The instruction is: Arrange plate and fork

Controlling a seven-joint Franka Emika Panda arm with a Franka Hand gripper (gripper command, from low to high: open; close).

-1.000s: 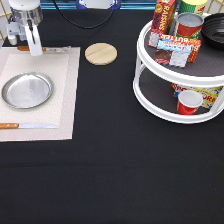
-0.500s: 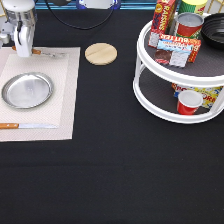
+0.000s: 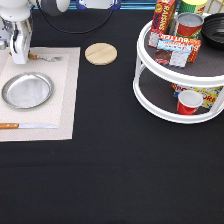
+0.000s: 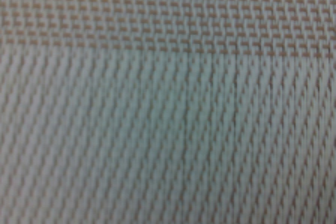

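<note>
Setting: staged lab test bench, not a real kitchen. I work over a black-covered tabletop (image 3: 125,175) with cables along the exterior view's top edge. Dining props only: woven placemat (image 3: 67,100), white two-tier turntable (image 3: 175,107) stocked with grocery boxes, cans, a red cup (image 3: 189,101)

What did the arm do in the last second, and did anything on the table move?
The claw has come down onto the top edge of the placemat, over the handle end of the fork. It grips the fork. The fork has moved with it; the plate, knife and wooden coaster lie where they were.
</note>
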